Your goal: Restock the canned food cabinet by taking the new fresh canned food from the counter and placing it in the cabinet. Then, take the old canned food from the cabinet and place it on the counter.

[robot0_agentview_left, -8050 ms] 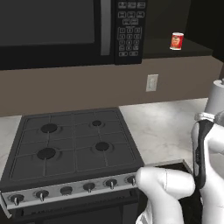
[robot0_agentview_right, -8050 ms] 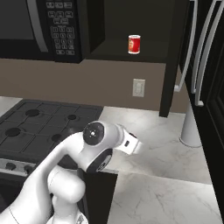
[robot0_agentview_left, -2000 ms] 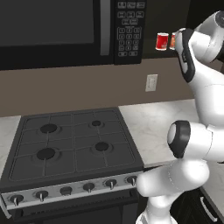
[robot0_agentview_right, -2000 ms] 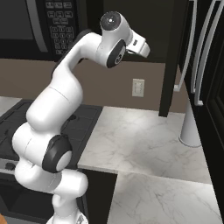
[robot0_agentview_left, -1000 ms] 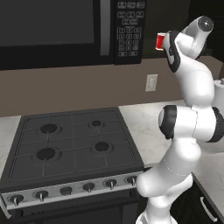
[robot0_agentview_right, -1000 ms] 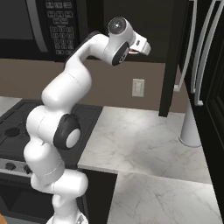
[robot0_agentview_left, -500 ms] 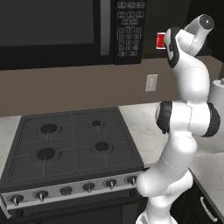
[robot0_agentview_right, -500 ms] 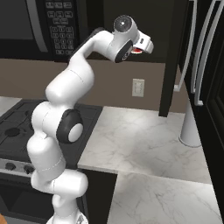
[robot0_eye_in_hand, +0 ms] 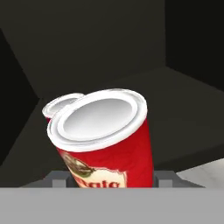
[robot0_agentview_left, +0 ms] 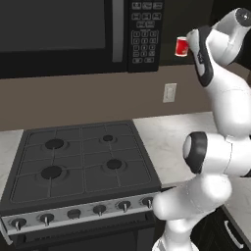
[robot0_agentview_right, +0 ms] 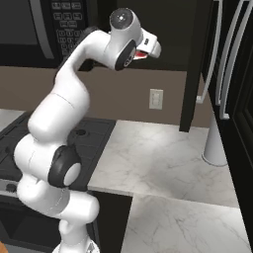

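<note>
Lifted into the cabinet (robot0_eye_in_hand: 109, 52), end effector (robot0_eye_in_hand: 111, 181) now pinches the old canned food (robot0_eye_in_hand: 103, 140).

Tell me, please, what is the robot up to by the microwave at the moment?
The arm is raised to the cabinet right of the microwave. In the hand view a red can with a label mark sits close between the gripper fingers, with a second can just behind it. Whether the gripper has closed is unclear.

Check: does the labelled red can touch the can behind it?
Cannot tell. In the hand view the labelled can overlaps the can behind it, hiding where their sides would meet.
</note>
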{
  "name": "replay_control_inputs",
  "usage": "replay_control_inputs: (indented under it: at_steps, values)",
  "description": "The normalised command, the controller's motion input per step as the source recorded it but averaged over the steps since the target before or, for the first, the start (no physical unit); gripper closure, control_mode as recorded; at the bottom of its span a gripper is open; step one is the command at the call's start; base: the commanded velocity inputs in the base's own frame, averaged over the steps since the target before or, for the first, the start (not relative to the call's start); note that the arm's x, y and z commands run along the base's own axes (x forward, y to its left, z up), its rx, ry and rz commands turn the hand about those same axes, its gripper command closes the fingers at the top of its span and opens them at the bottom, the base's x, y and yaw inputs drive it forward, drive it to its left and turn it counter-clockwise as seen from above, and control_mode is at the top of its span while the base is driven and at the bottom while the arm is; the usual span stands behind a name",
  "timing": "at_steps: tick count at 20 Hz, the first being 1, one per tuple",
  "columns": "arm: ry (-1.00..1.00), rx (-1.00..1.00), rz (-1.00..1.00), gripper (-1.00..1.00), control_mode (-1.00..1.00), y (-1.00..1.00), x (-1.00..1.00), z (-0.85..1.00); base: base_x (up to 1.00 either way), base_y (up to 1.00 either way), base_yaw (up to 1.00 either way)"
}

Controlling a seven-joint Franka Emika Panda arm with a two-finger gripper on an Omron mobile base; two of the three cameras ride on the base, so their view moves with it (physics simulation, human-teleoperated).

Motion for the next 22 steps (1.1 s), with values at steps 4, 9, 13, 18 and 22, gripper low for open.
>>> replay_control_inputs:
  at_steps: [4,9,13,18,22]
  values:
    - [-0.08,-0.12,0.00,1.00,-1.00,0.92,-1.00,-0.39,0.00,0.00,0.00]
    - [-0.02,-0.12,0.00,1.00,-1.00,0.50,-1.00,-1.00,0.00,0.00,0.00]
    - [0.08,-0.03,-0.01,1.00,-1.00,0.08,-1.00,-1.00,0.00,0.00,0.00]
    - [0.03,0.15,-0.12,1.00,-1.00,-0.86,-0.66,-0.93,0.00,0.00,0.00]
    - [0.07,0.09,-0.21,1.00,-1.00,-0.61,0.05,-0.68,0.00,0.00,0.00]
